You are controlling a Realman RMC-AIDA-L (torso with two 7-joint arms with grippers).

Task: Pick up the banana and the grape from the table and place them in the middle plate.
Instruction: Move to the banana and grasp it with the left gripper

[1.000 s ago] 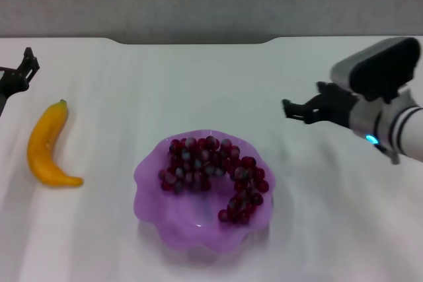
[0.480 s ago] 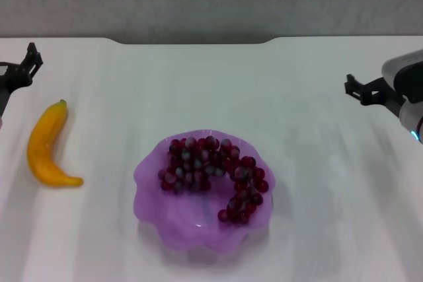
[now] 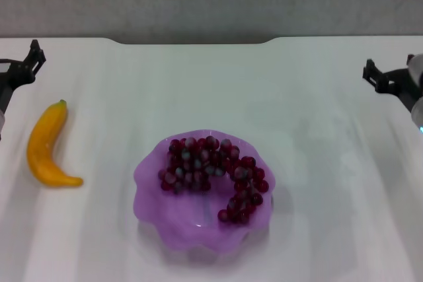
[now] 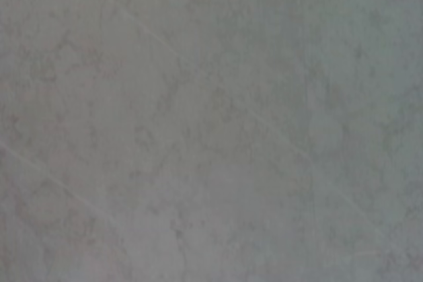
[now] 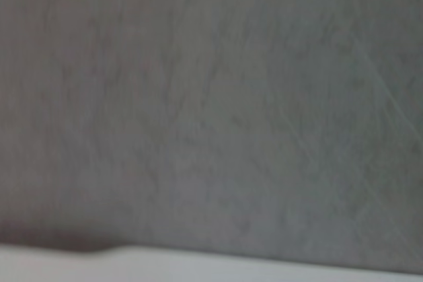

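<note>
Grape (image 3: 213,175) lies in the plate (image 3: 158,211). Banana (image 3: 46,144) lies by the table's (image 3: 317,163) left edge, long axis near-to-far, stem away. Left gripper (image 3: 26,64) sits just beyond it, nearer; right gripper (image 3: 383,78) far right. Both hold nothing; opening indeterminable.

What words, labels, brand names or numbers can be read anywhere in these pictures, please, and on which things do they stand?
There are none to read.
The banana, the grape, the middle plate and the table bear no print or sticker.
The left pincer and right pincer at the table's side edges show no marking; only a small blue light glows on the right arm.
Both wrist views show just a plain grey surface.
</note>
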